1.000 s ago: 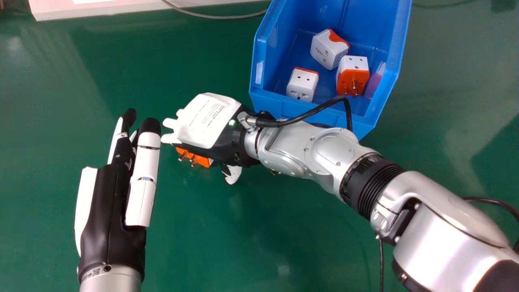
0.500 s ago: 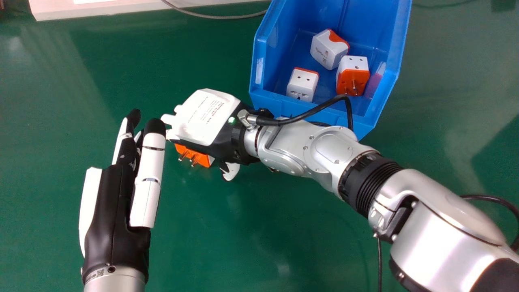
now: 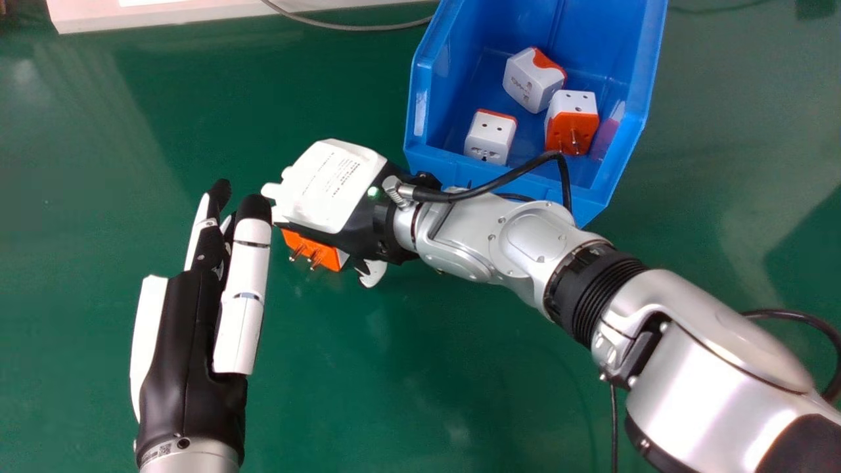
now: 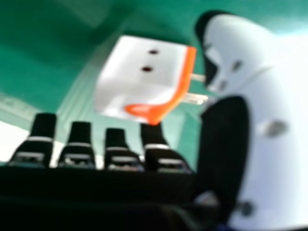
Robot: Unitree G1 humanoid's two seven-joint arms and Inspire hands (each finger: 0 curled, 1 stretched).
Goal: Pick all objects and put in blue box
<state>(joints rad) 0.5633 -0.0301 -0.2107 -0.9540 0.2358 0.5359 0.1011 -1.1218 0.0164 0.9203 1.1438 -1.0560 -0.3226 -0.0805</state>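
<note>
3 pwr adptrs (image 3: 490, 136) in blue box (image 3: 450, 79)

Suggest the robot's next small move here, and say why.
Probably to curl the right hand's fingers and thumb in around the white-and-orange adapter. It lies outside the blue box, partly under that hand in the head view, and the right hand view shows the fingers uncurled, with the adapter's pins towards the thumb. So a grasp seems the missing step.

Glossy green surface (image 3: 368, 394), pale light streaks (image 3: 742, 243) left and right, darker shadow (image 3: 811, 256) at right; pale slab (image 3: 131, 18) far left, grey cable (image 3: 355, 28) beside its edge
</note>
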